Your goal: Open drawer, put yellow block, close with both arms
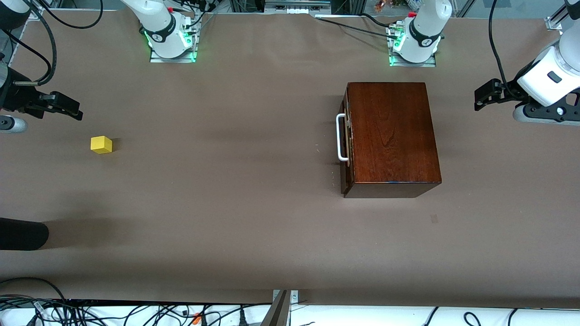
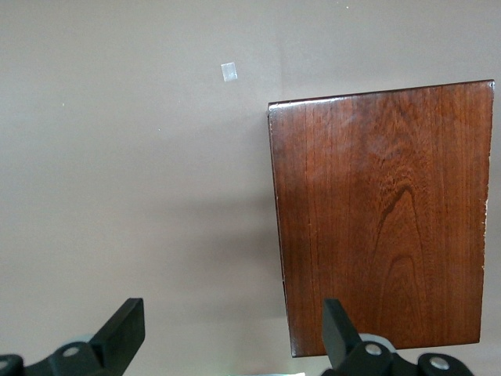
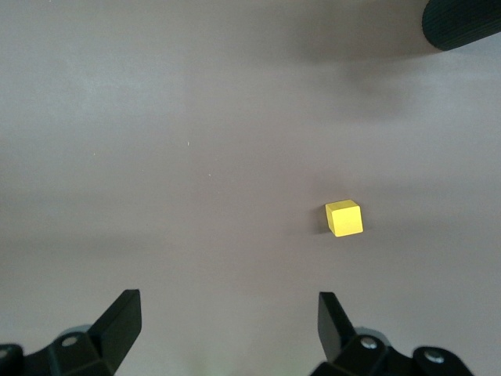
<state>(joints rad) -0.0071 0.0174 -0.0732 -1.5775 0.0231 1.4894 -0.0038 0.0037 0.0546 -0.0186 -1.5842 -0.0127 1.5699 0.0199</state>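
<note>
Drawer (image 1: 347,136) was shut flush in the dark wooden box (image 1: 392,136), toward the left arm's end of the tabletop (image 1: 226,203); only its front edge and white handle (image 1: 340,138) showed, tray hidden. Yellow block (image 1: 101,145) sat alone toward the right arm's end. Left claw (image 1: 485,97) hung up near the table edge beside the box, fingers (image 2: 121,333) spread apart, empty. Right claw (image 1: 68,108) hung near the block, fingers (image 3: 117,325) apart, arm mostly cut off.
</note>
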